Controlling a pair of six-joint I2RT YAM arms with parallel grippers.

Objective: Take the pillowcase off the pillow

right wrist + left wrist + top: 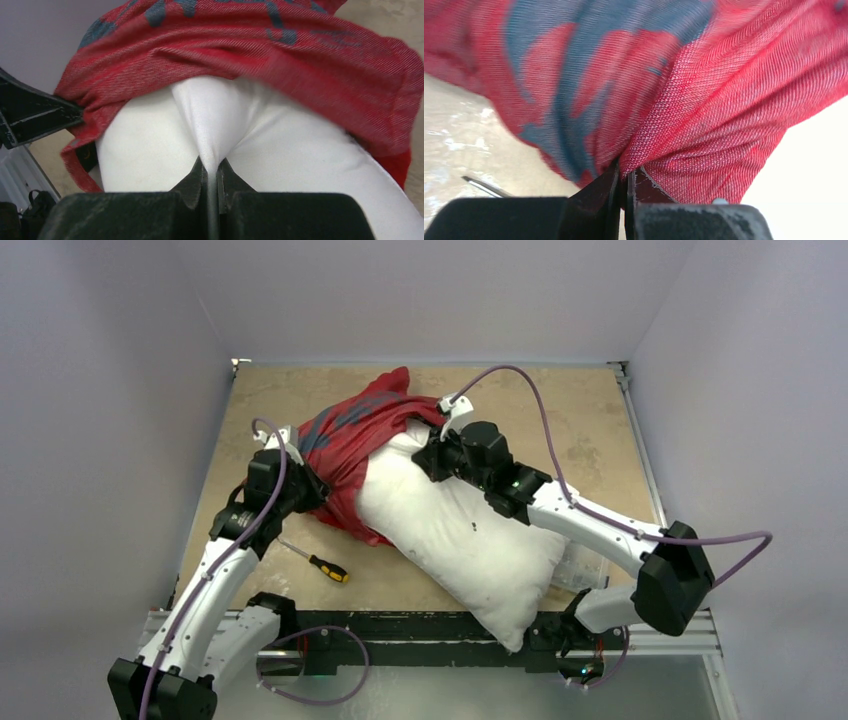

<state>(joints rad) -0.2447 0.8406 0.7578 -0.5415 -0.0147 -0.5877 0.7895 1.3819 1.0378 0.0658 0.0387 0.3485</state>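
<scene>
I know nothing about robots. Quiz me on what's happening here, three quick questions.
1. True or false: the left gripper is shut on the pillowcase.
2. What does the right gripper pinch? A) the pillow B) the pillowcase C) nothing
3. Fill in: the screwdriver lies beside the ___ arm.

Key: 1 true; 2 A; 3 left.
</scene>
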